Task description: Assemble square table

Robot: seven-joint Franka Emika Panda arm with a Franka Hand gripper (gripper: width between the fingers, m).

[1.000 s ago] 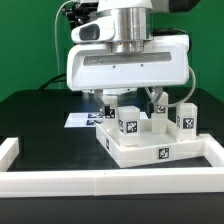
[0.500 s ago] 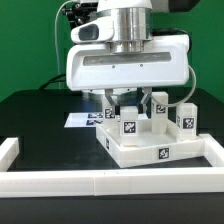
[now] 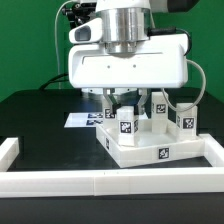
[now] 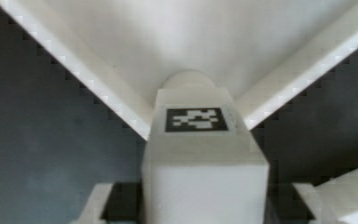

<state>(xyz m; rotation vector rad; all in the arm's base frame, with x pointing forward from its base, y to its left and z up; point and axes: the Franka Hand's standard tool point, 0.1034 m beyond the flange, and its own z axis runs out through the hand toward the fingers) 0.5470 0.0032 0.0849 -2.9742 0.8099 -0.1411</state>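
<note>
The white square table top (image 3: 138, 153) lies at the exterior view's right, with tags on its rim. Several white tagged legs stand upright on it. My gripper (image 3: 124, 108) comes straight down over the front-left leg (image 3: 127, 123), and its fingers press against both sides of it. Another leg (image 3: 186, 118) stands at the right and two more (image 3: 159, 107) stand behind. In the wrist view the held leg (image 4: 201, 150) with its tag fills the middle between my gripper (image 4: 202, 205) fingers. The table top (image 4: 194, 40) spreads out beyond it.
Long white border rails (image 3: 100, 182) run along the front, with short ends on the left (image 3: 8, 150) and right. The marker board (image 3: 80, 120) lies flat on the black table behind the top. The arm's big white hand is above the top.
The jaws were wide open around the front-left leg a second ago and have closed onto it. The leg has turned in place and the table top stays where it was.
</note>
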